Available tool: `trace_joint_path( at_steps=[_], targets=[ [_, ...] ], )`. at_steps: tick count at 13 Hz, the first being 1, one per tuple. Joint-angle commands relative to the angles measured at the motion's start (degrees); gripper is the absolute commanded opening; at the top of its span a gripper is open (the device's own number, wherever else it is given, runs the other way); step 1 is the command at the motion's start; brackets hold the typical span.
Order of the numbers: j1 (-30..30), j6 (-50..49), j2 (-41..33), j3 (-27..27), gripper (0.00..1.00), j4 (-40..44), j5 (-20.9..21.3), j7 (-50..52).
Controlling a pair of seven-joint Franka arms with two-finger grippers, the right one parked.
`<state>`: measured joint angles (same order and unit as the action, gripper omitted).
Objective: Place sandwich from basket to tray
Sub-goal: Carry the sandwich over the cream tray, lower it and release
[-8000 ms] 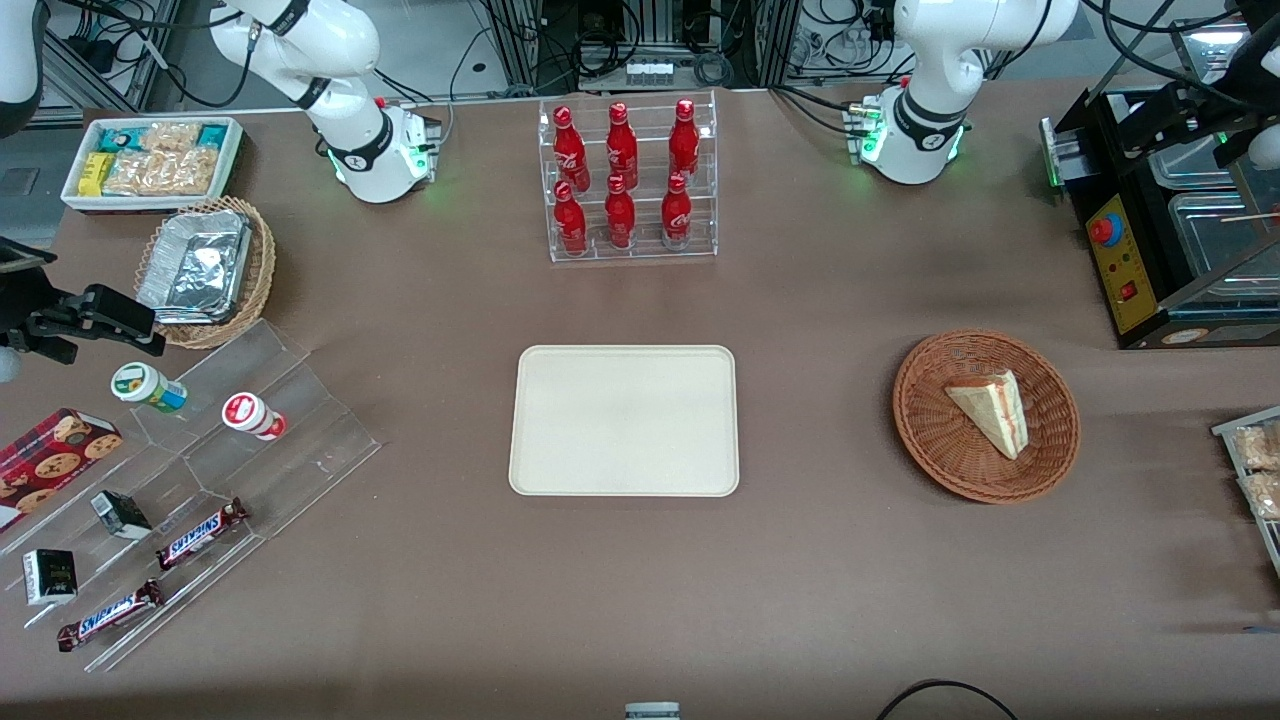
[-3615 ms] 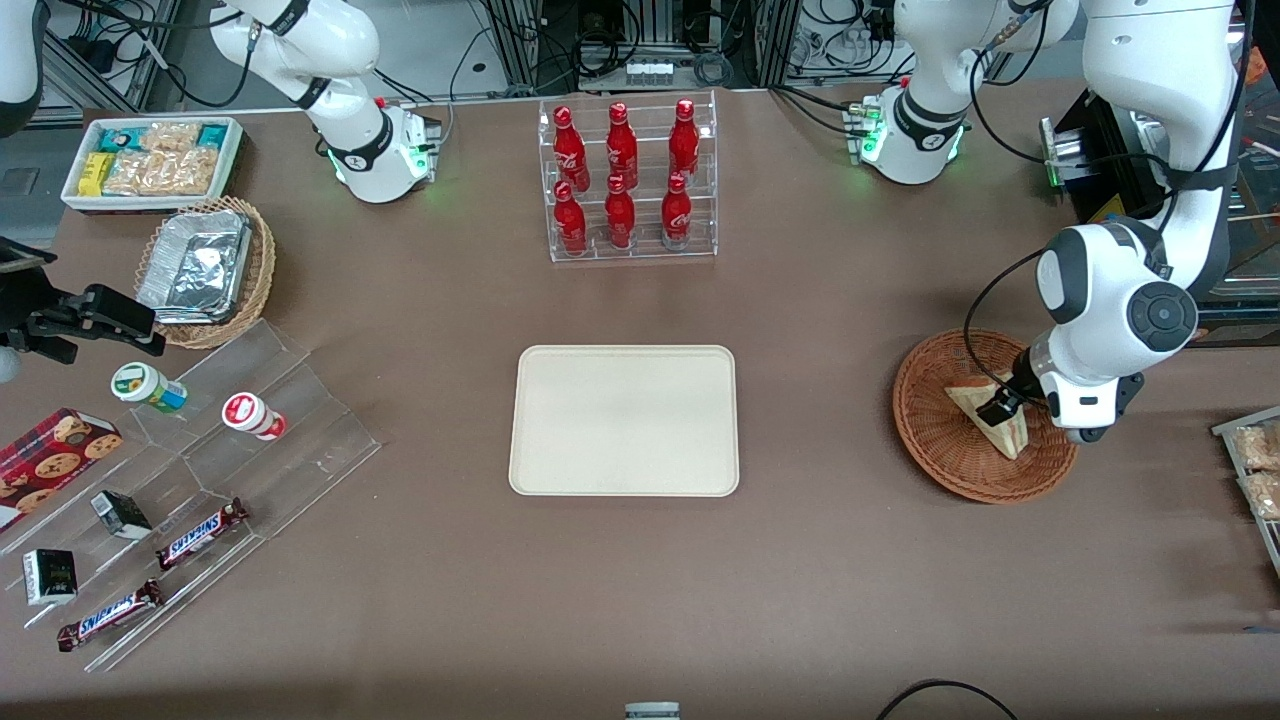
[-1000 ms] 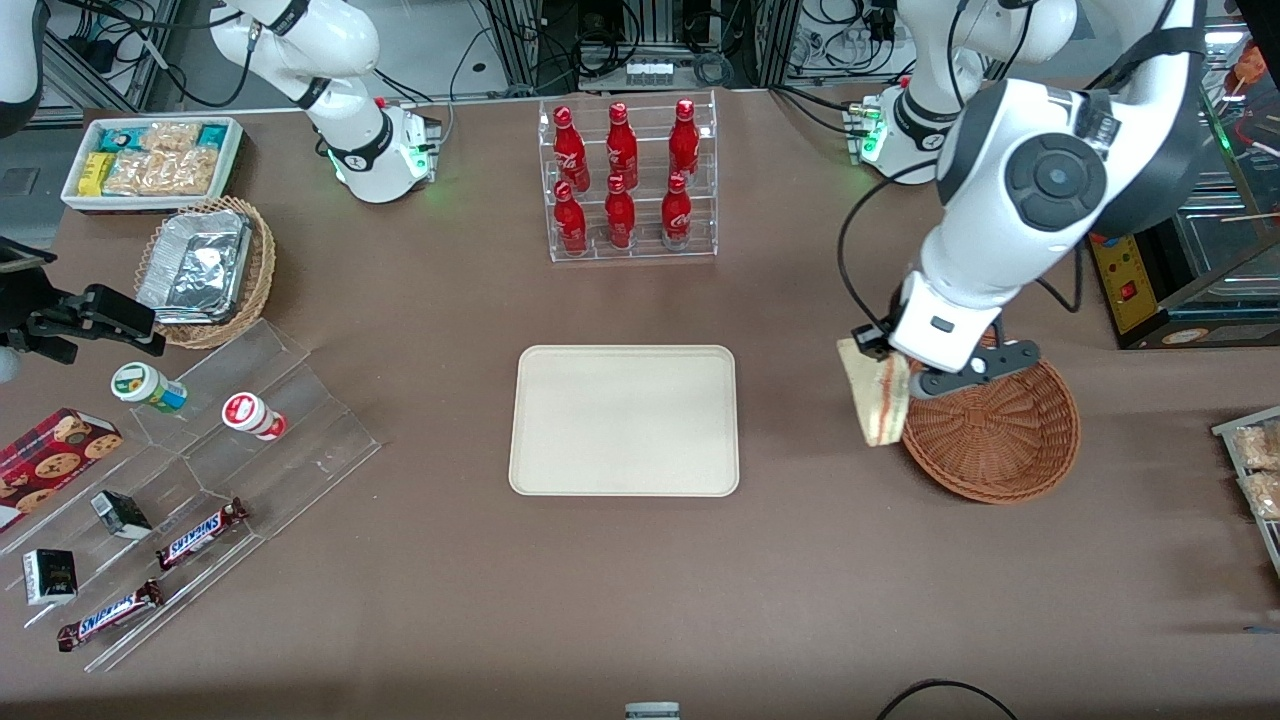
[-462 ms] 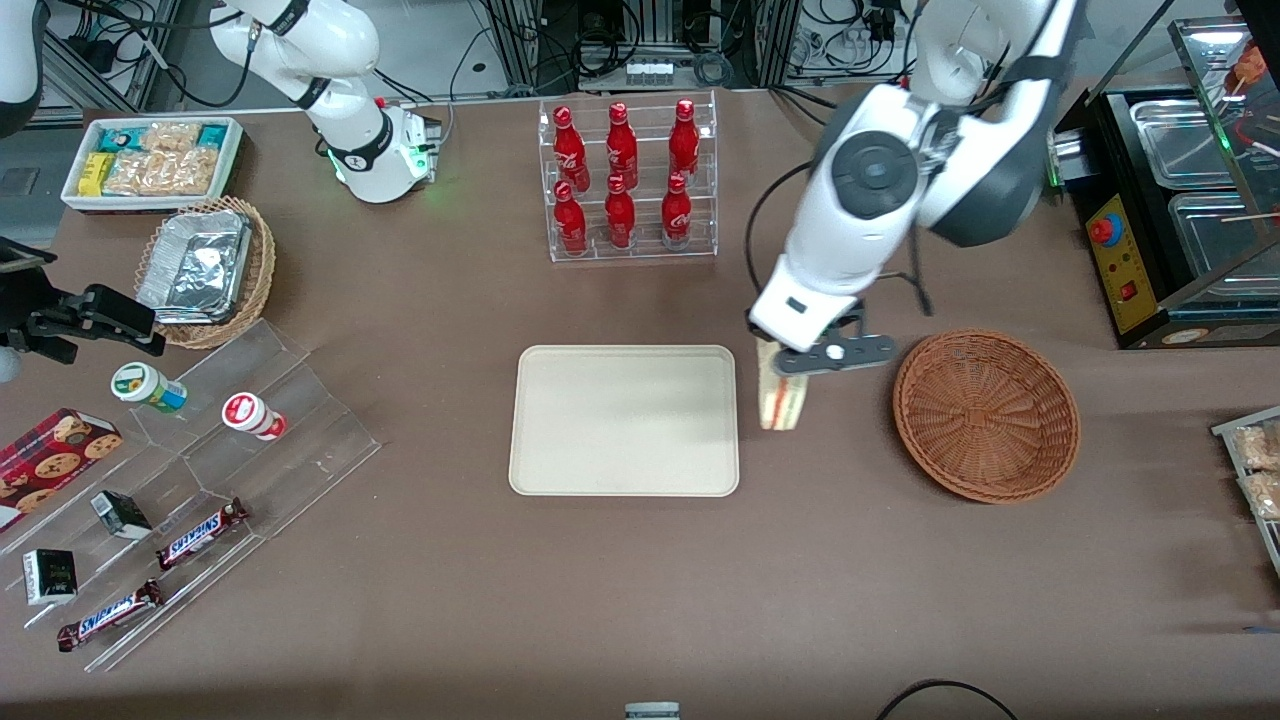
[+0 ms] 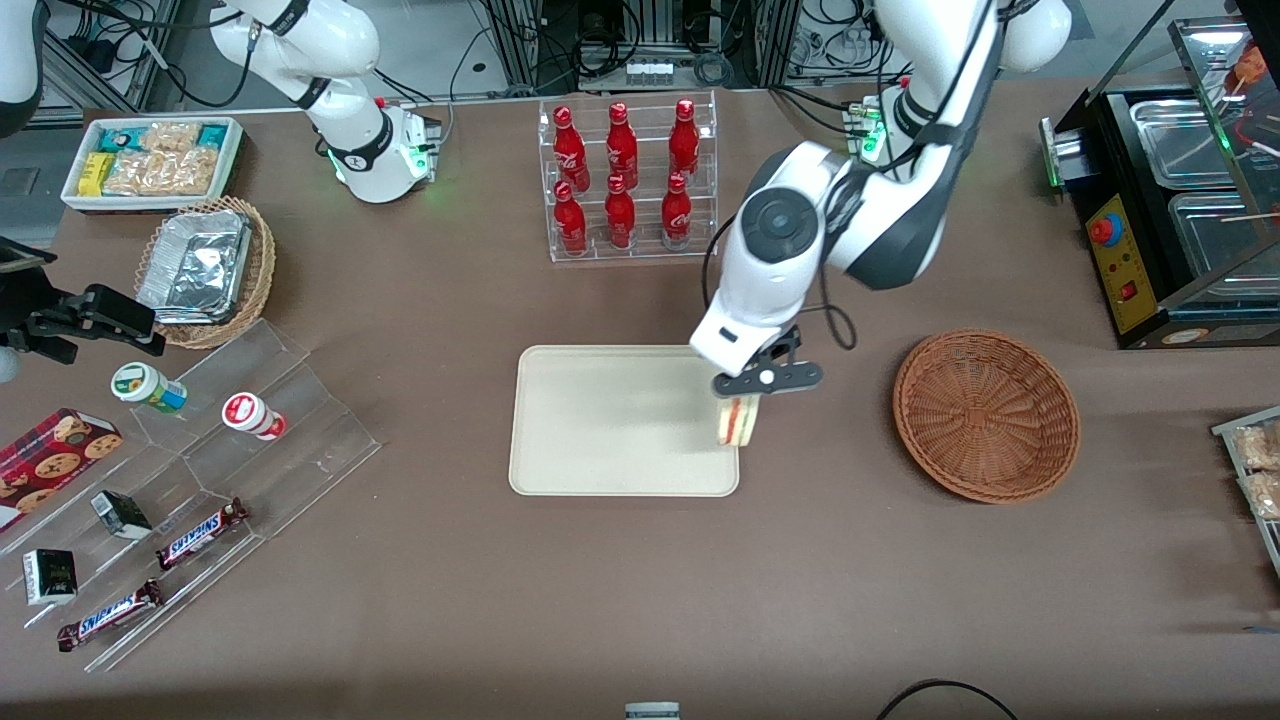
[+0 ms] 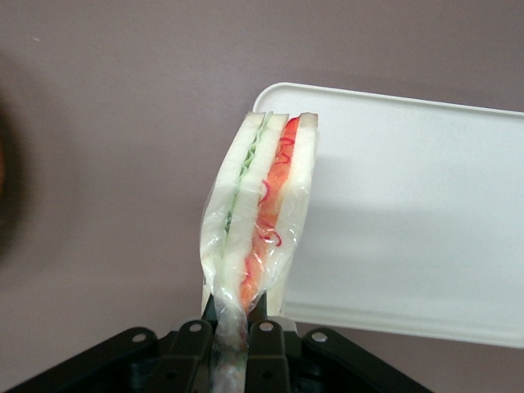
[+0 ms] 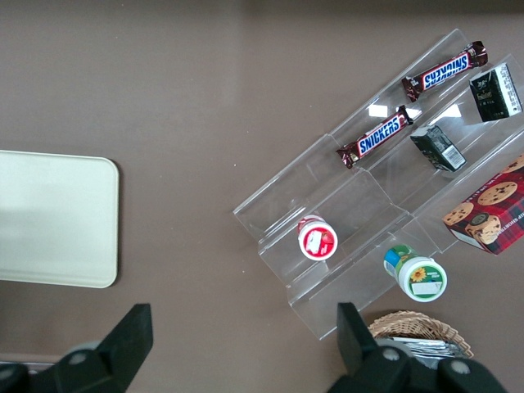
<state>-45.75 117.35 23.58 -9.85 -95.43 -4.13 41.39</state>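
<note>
Sandwich [image 5: 735,421], pinched upright in the gripper [image 6: 232,327], hangs over the tray [image 5: 600,470] edge; carry it inward before lowering

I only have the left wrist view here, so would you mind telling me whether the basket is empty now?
Observer: Yes, in the front view the basket holds nothing; the sandwich hangs from the gripper, which is shut on its upper end.
Operator: Thank you. Where does the sandwich hang relative to the whole tray?
Observer: Over the tray edge that faces the basket, at about mid-length of that edge.
Operator: Does anything stand close to the tray farther from the front camera?
Observer: A clear rack of red bottles stands there, with bare table between it and the tray.
</note>
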Motion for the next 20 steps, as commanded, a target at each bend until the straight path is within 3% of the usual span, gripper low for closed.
trace_joint_path(
  at_steps=[1,6,11,19,20],
  targets=[
    [-2.14,2.52,4.27,-0.96,0.00,2.27,0.18,4.57],
    [-3.99,3.41,12.27,-0.88,0.00,9.20,0.17,10.82],
    [-4.96,6.38,14.03,-0.88,0.00,8.69,3.07,10.82],
    [-7.07,7.72,18.08,-0.88,0.00,8.86,4.31,10.91],
    [-7.07,7.72,17.99,-0.88,0.12,8.86,4.31,10.91]
  ],
)
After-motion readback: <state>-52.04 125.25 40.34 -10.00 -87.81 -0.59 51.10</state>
